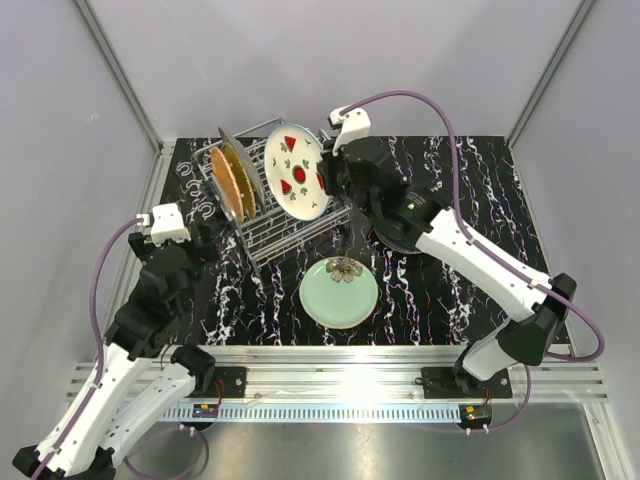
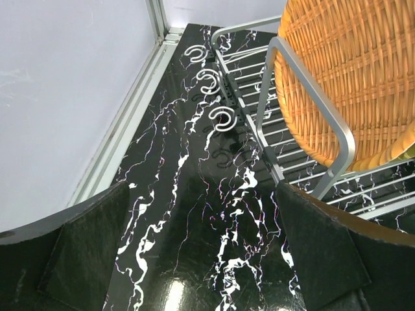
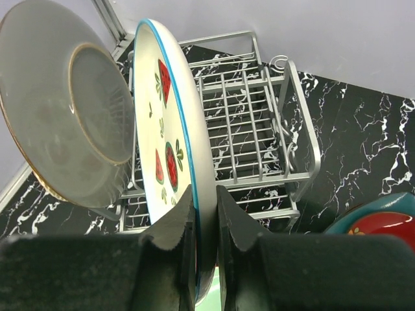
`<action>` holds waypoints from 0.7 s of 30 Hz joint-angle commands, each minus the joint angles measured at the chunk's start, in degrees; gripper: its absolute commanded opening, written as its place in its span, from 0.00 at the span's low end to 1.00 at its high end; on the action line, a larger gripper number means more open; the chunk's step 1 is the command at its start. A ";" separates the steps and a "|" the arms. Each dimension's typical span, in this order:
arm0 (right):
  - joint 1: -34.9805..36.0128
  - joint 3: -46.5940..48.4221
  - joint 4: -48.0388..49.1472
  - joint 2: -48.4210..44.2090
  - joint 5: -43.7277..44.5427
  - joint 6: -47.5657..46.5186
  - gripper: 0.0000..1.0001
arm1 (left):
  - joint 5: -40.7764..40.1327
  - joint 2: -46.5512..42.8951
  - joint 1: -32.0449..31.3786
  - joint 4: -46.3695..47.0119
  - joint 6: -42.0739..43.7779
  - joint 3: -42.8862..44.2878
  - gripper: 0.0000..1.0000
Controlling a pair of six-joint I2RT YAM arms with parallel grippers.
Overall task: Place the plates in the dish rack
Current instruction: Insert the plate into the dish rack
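Watermelon plate (image 3: 172,129) pinched between right fingers (image 3: 170,236), at rack (image 3: 307,129).

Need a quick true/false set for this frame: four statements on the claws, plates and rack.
1. The right claw is clamped on the rim of the watermelon plate. True.
2. The left claw holds the orange woven plate. False: it is open and empty, and that plate stands in the rack.
3. The pale green plate lies flat on the table. True.
4. The rack holds no plates. False: the orange woven plate and a grey plate stand in it.
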 commanded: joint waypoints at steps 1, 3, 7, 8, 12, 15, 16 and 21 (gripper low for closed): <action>1.65 5.46 8.51 -0.30 5.96 -2.65 0.00 | 0.64 0.44 0.30 2.96 -1.37 -0.24 0.99; 2.18 5.98 8.69 0.41 7.19 -3.27 0.00 | 0.64 0.09 0.30 3.13 -1.28 -0.41 0.99; 4.63 6.51 10.35 1.46 10.79 -5.11 0.00 | 1.17 -0.35 0.30 3.13 -1.37 -0.59 0.99; 5.17 6.77 10.62 1.81 11.93 -5.47 0.00 | 1.26 -0.36 0.21 3.13 -1.37 -0.68 0.99; 7.98 9.14 12.20 4.36 19.39 -7.93 0.00 | 1.70 -0.36 0.30 3.13 -1.46 -0.59 0.99; 9.74 10.73 13.43 6.73 24.23 -9.69 0.00 | 2.22 -0.44 0.30 3.13 -1.54 -0.59 0.99; 10.09 10.99 13.96 7.70 25.29 -11.26 0.00 | 2.23 -0.53 0.30 3.13 -1.54 -0.68 0.99; 11.50 13.36 16.42 10.60 28.64 -13.56 0.00 | 2.23 -0.80 0.30 3.13 -1.54 -0.76 0.99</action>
